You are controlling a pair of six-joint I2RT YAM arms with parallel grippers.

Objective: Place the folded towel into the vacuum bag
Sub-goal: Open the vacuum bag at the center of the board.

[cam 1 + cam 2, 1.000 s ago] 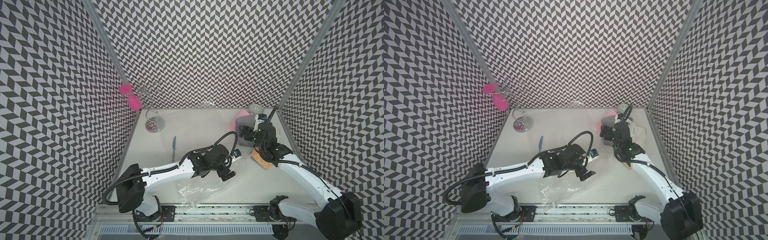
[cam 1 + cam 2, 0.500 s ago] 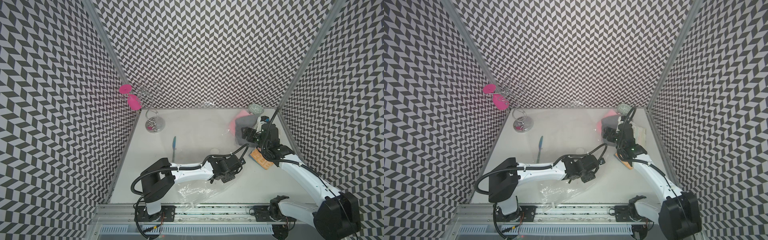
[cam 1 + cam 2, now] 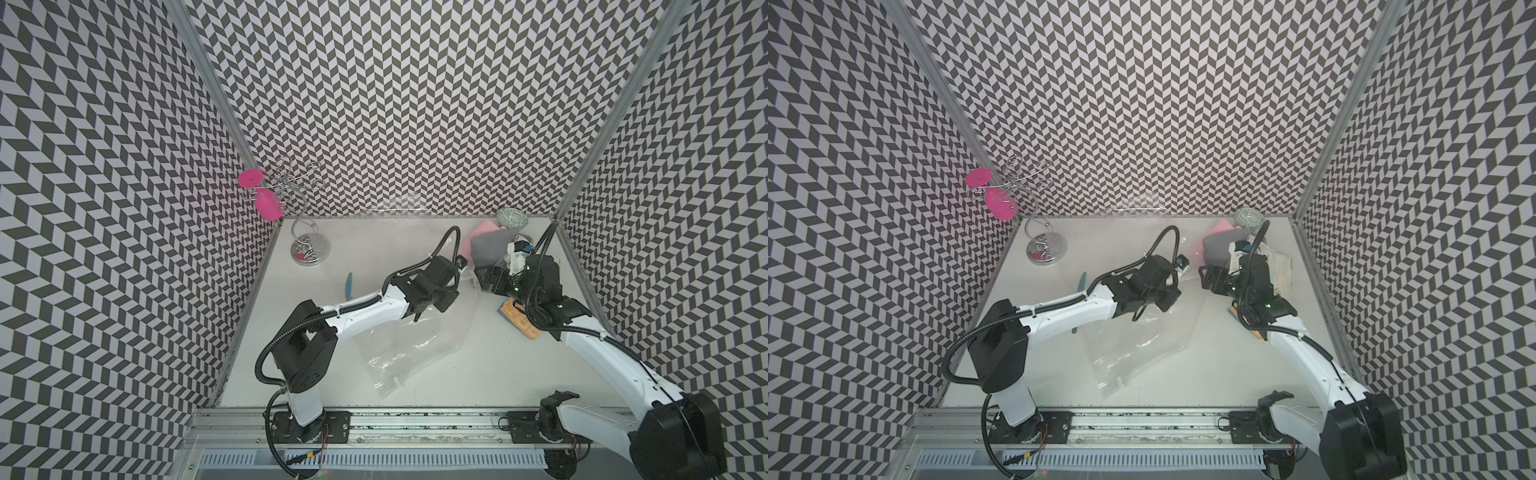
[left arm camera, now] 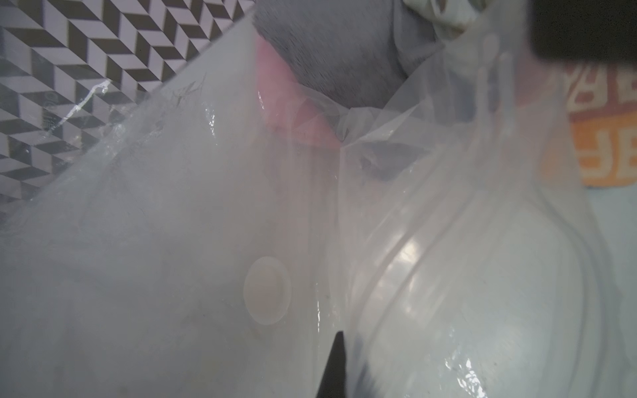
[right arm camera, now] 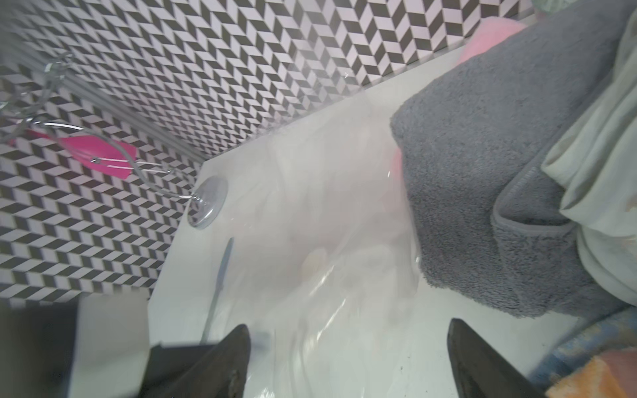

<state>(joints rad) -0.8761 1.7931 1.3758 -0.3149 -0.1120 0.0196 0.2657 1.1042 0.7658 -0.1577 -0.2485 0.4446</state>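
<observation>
The vacuum bag [image 3: 407,353] lies nearest, its long axis running toward the far right. The left gripper [image 3: 417,325] is pinched shut on its film. Beyond, the right gripper [image 5: 344,361] gapes empty, with the grey folded towel [image 5: 482,172] just ahead, nearer it than the left.

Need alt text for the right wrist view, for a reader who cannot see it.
The right gripper, jaws open, points toward a folded grey towel at the edge of the clear vacuum bag. A pale cloth overlaps the towel, and a metal stand with pink discs sits by the chevron wall.
</observation>
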